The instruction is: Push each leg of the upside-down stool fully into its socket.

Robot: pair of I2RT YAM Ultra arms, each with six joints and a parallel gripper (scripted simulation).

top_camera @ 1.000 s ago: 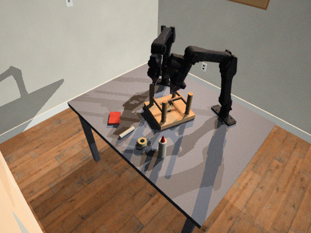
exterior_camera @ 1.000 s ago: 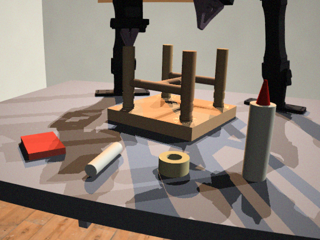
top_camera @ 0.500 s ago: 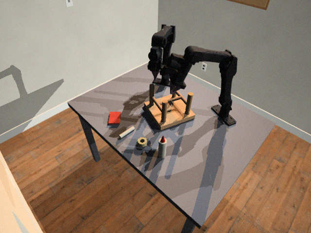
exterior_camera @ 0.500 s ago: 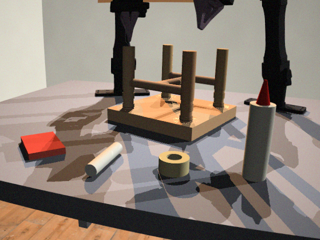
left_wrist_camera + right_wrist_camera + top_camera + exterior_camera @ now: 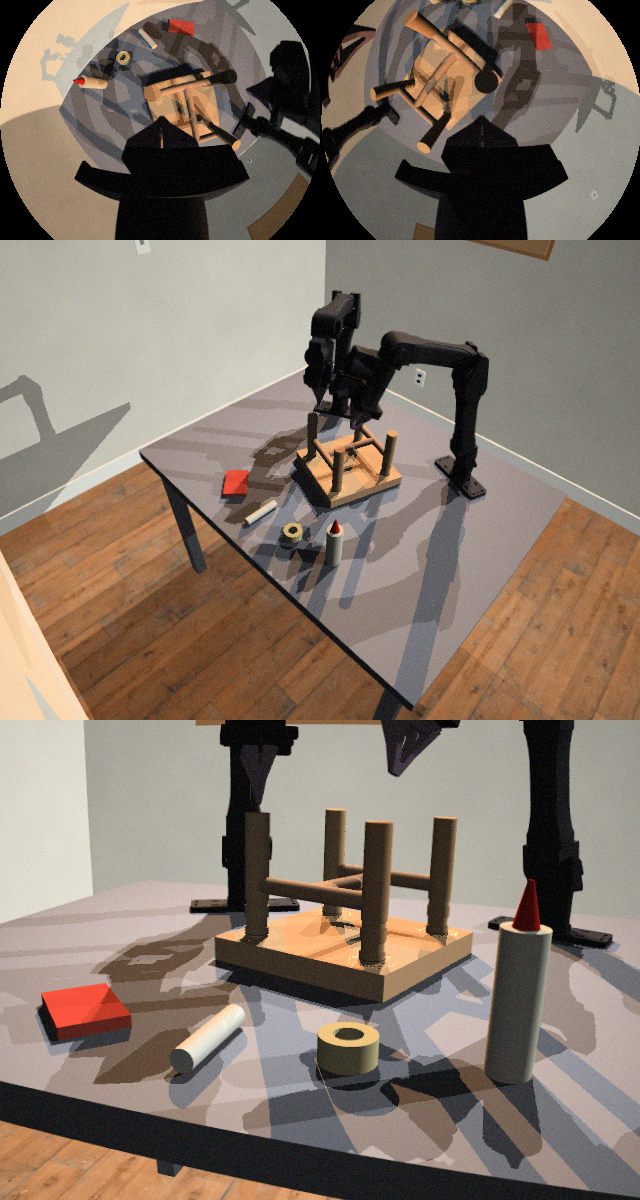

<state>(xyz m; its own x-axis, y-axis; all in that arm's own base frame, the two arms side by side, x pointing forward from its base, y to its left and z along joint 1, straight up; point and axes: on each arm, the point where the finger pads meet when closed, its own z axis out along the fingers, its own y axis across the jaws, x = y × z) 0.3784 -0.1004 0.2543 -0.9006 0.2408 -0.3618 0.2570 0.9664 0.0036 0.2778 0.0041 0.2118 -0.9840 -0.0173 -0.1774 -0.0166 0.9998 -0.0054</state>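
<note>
The wooden stool stands upside down near the back of the table, its square seat flat on the top. All four legs point up, joined by crossbars. My right gripper is shut and empty. It hangs just above the top of the stool's back-left leg, with a small gap. My left gripper is shut and empty, raised above the far legs. Both wrist views look down on the stool past shut fingers.
Near the table's front edge lie a red block, a white cylinder and a tan ring. An upright glue bottle with a red tip stands beside them. Both arm bases stand behind and beside the stool.
</note>
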